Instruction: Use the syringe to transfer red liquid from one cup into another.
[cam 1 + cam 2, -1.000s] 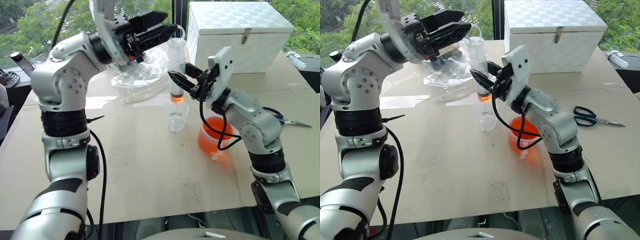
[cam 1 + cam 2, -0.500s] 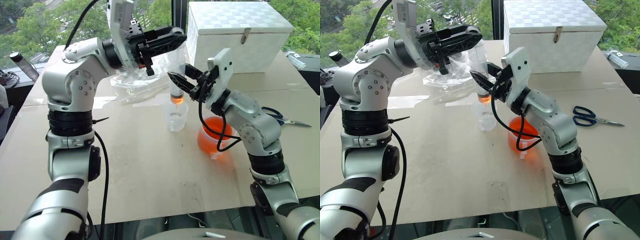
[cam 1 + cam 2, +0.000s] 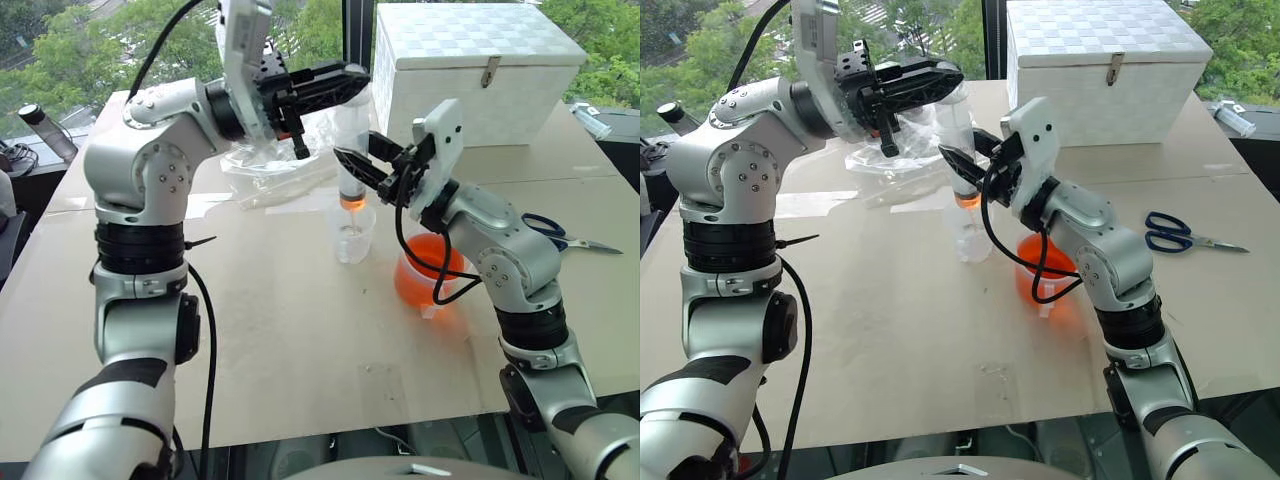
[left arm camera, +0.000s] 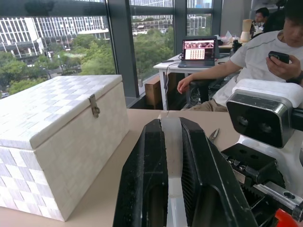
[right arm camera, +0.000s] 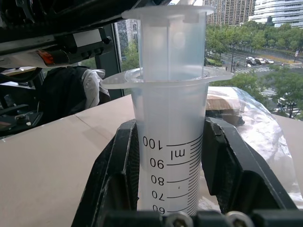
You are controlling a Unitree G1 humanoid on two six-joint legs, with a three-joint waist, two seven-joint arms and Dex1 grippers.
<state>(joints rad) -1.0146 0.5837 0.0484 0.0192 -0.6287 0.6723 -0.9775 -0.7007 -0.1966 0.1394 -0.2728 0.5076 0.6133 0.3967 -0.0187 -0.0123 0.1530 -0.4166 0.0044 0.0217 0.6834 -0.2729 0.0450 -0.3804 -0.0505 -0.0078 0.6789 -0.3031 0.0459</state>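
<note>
The syringe [image 3: 352, 150] stands upright over the small cup [image 3: 353, 232], grasped by the right end effector [image 3: 352, 167]; the clenched left end effector [image 3: 335, 82] rests at its plunger.

I see the syringe [image 3: 351, 150] upright over the small cup [image 3: 353, 235]; the handled cup [image 3: 428, 275] sits right of it, a box [image 3: 480, 70] behind, scissors [image 3: 560, 235] far right on the worktop [image 3: 300, 340].

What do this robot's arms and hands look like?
Both arms are silver-grey metal segments with black bands at the joints and loose black cables. Each wrist carries a white camera housing. The left hand and right hand each have two black ribbed fingers.
</note>
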